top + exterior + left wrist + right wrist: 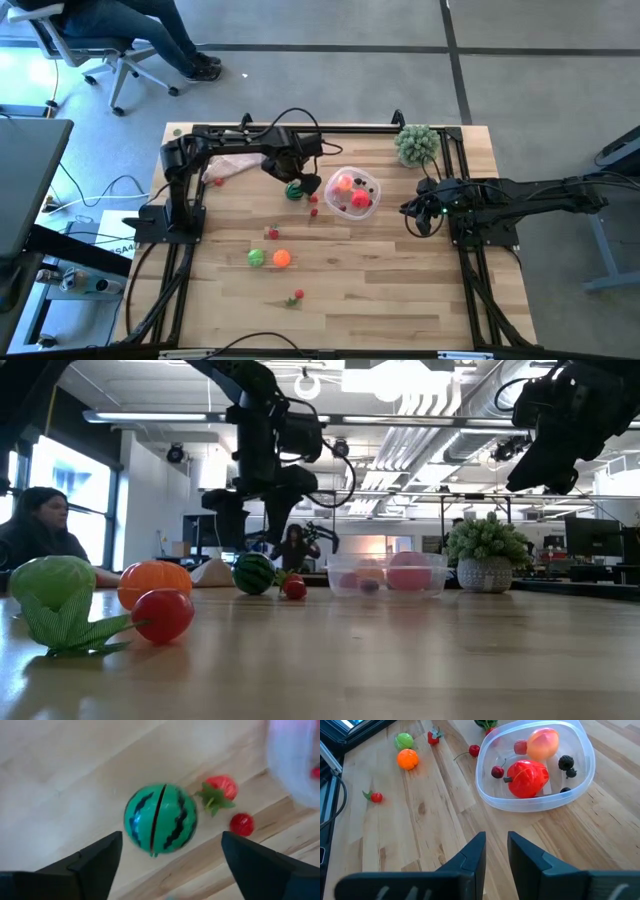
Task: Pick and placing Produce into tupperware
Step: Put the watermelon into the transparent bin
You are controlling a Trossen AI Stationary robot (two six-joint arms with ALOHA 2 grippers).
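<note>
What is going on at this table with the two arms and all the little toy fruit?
The robot is sorting toy fruit into a clear tub. The left gripper hangs open right above a striped toy watermelon on the table, not touching it. A strawberry and a small red ball lie beside the melon. The tub already holds a red piece, a peach-coloured one and some dark berries. The right gripper waits near the tub, holding nothing.

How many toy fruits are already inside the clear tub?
7 show in the tub: a big red fruit, a peach, a pink piece, a cherry and three dark berries. More may hide underneath.
</note>
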